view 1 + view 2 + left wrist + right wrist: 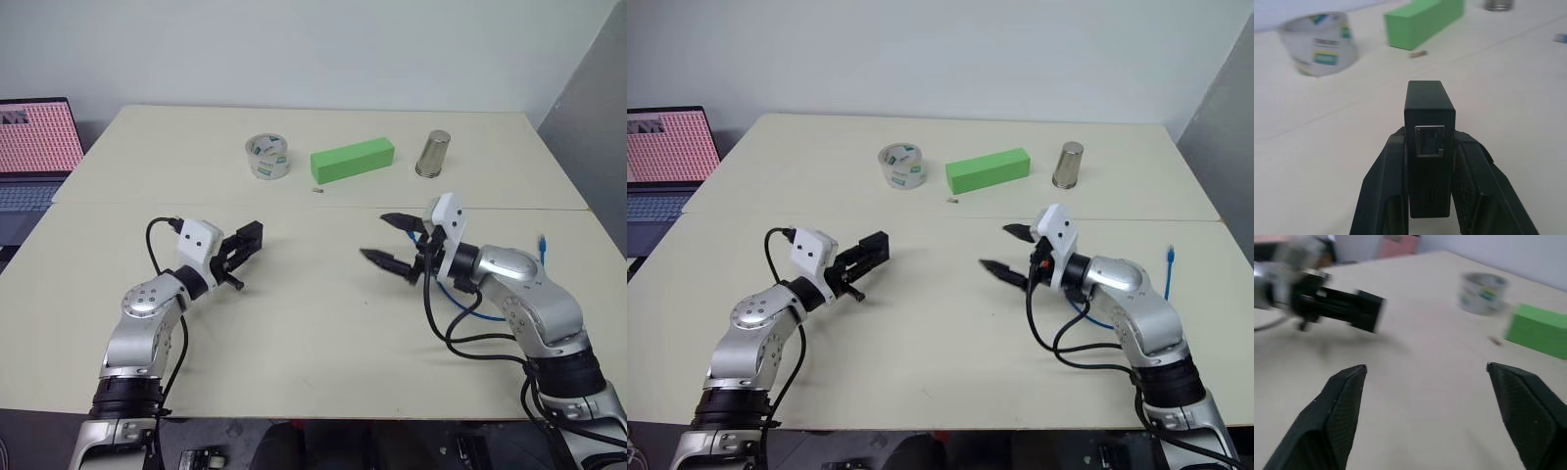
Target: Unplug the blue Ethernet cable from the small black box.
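Left gripper (1429,186) clamps matte squarish small black box (1429,147); right gripper (390,241) spread wide, empty

small black box (1429,147): matt plastic, shiny metal-rimmed port
fingers (1337,411): black, finely textured
cup (432,155): brushed metal
tape roll (267,157): glossy clear film
table (323,323): smooth, matt

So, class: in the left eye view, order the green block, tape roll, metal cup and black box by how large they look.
1. green block
2. tape roll
3. metal cup, close to the tape, so unsure
4. black box, partly hidden between the left gripper's fingers
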Motion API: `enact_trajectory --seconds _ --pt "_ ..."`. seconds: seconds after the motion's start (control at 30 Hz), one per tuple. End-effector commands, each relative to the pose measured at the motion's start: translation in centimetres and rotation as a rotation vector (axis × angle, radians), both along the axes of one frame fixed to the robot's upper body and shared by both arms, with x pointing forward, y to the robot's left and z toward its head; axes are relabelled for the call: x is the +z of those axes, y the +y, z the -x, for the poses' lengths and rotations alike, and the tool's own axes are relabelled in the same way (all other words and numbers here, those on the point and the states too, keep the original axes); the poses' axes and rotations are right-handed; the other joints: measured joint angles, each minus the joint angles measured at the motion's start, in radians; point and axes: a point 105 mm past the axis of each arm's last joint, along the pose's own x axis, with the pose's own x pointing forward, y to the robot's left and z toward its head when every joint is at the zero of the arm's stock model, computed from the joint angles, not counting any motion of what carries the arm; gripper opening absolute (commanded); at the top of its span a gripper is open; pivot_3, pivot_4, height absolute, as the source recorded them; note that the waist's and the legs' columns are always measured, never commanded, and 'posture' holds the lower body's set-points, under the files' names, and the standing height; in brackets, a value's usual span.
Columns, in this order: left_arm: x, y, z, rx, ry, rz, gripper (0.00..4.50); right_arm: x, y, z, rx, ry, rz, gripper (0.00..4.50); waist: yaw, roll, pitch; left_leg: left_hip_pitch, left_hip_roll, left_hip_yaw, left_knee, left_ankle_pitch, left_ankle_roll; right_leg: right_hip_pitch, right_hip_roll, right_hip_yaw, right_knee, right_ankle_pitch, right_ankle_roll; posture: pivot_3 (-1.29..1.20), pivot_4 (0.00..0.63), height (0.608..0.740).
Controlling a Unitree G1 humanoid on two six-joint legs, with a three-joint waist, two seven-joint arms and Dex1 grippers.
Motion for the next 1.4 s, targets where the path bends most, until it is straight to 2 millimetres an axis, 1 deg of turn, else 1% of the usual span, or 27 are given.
enact_trajectory --seconds 0.03,0.13,0.33,0.4,0.43,0.53,0.63,0.7,0.8,0.87,0.97,1.03,1.1,1.13,1.2,1.3,1.4 --pt "1.4 2.7 -1.1 0.195 -0.124 0.059 0.78 1.7 2.1 1.4 0.082 -0.059 -0.001 4.2 0.0 -0.001 0.0 0.0 0.0 0.0 0.0 0.0 0.0 0.0 0.0 0.0 0.0 0.0 0.0 0.0 0.15 0.74" --pt "0.4 3.1 -1.8 0.246 -0.113 0.094 0.78 1.3 2.3 1.3 0.082 -0.057 0.028 4.2 0.001 -0.002 -0.001 0.0 0.0 0.0 0.0 0.0 0.0 0.0 0.0 0.0 0.0 0.0 0.0 0.0 0.15 0.74" --pt "-2.0 2.5 -2.1 0.259 -0.054 0.106 0.78 0.6 2.4 1.2 0.078 -0.045 0.065 4.2 0.002 -0.002 -0.001 0.0 -0.001 0.0 0.0 0.0 0.0 0.0 -0.001 -0.001 0.0 0.0 0.0 0.0 0.15 0.74" --pt "-2.6 2.3 -1.8 0.254 -0.039 0.107 1.48 0.3 2.4 1.3 0.072 -0.04 0.076 4.24 0.001 -0.002 -0.001 0.0 -0.001 0.0 0.0 0.0 0.0 0.0 -0.001 -0.001 0.0 0.0 0.0 0.0 0.15 0.74" --pt "-2.8 2.3 -1.8 0.256 -0.033 0.111 1.6 0.2 2.3 1.3 0.07 -0.038 0.079 4.24 0.001 -0.002 -0.001 0.0 -0.001 0.0 0.0 0.0 0.0 0.0 -0.001 -0.001 0.0 0.0 0.0 0.0 0.15 0.74" --pt "-3.1 2.6 -1.3 0.262 -0.018 0.124 2.28 0.0 2.3 1.4 0.063 -0.028 0.077 4.24 0.0 -0.002 -0.001 0.0 -0.001 0.0 0.0 0.0 0.0 0.0 -0.001 -0.001 0.0 0.0 0.0 0.0 0.15 0.74" --pt "-3.4 2.9 -0.1 0.262 0.007 0.119 2.98 -0.3 2.2 1.5 0.049 -0.011 0.069 4.24 0.0 -0.002 -0.001 0.0 -0.001 0.0 0.0 0.0 0.0 0.0 -0.001 -0.001 0.0 0.0 0.0 0.0 0.15 0.74" --pt "-3.6 3.2 1.1 0.262 0.035 0.092 3.42 -0.6 2.0 1.6 0.04 -0.005 0.077 4.24 -0.001 -0.002 -0.001 0.0 0.0 0.0 0.0 0.0 0.0 0.0 -0.001 -0.001 0.0 0.0 0.0 0.0 0.15 0.74" --pt "-3.1 2.7 2.8 0.221 0.054 0.038 3.42 -0.9 1.4 1.5 0.01 0.002 0.079 4.24 -0.004 -0.002 -0.001 0.001 0.0 0.0 0.0 0.0 0.0 0.0 -0.001 -0.001 0.0 0.0 0.0 0.0 0.15 0.74" --pt "-2.4 2.3 3.8 0.193 0.068 -0.013 3.42 -1.1 0.5 1.4 -0.025 0.006 0.077 4.24 -0.003 -0.002 -0.001 0.001 0.0 -0.001 -0.001 0.0 0.0 0.0 -0.001 -0.001 0.0 0.0 0.0 0.0 0.15 0.74" --pt "-1.2 2.0 4.9 0.16 0.064 -0.081 3.42 -1.4 -1.5 1.2 -0.09 0.021 0.077 4.24 0.005 -0.002 -0.001 0.0 -0.001 -0.001 0.0 0.0 0.0 0.001 -0.001 -0.001 -0.001 0.0 0.0 0.0 0.15 0.74" --pt "-0.4 1.9 5.5 0.129 0.079 -0.079 3.42 -1.6 -3.1 1.3 -0.124 0.043 0.071 4.24 0.007 -0.002 -0.001 0.001 -0.001 -0.002 0.0 0.0 0.0 0.004 -0.002 -0.002 -0.002 0.0 0.0 0.0 0.15 0.74" --pt "0.7 1.4 6.5 0.058 0.071 -0.095 3.42 -2.1 -5.2 1.4 -0.177 0.068 0.083 4.24 0.004 -0.002 -0.001 0.002 -0.001 -0.002 0.0 0.0 0.0 0.005 -0.002 -0.001 -0.003 0.0 0.0 0.0 0.15 0.74" --pt "1.0 1.3 6.9 0.025 0.081 -0.102 3.42 -2.5 -6.3 1.5 -0.207 0.086 0.093 4.24 0.003 -0.002 -0.001 0.002 -0.001 -0.002 0.0 -0.001 0.002 0.005 -0.002 -0.002 -0.003 0.0 0.0 0.0 0.15 0.74" --pt "1.5 1.1 7.6 -0.029 0.098 -0.121 3.42 -3.0 -8.0 1.7 -0.252 0.108 0.112 4.24 0.003 -0.002 -0.001 0.002 -0.001 -0.002 -0.001 -0.002 0.003 0.005 -0.001 -0.002 -0.003 0.0 0.0 0.0 0.15 0.74" --pt "2.0 1.1 7.9 -0.078 0.131 -0.126 3.42 -3.2 -9.7 1.7 -0.305 0.115 0.13 4.24 0.001 -0.001 -0.001 0.003 -0.001 -0.002 -0.001 -0.002 0.003 0.005 -0.001 -0.002 -0.002 0.0 0.0 0.0 0.15 0.74" --pt "2.6 1.3 7.7 -0.1 0.135 -0.125 3.42 -3.2 -10.6 1.8 -0.331 0.113 0.145 4.24 0.002 -0.001 -0.001 0.004 -0.001 -0.002 -0.001 -0.002 0.003 0.006 -0.001 -0.002 -0.002 0.0 0.0 0.0 0.15 0.74"
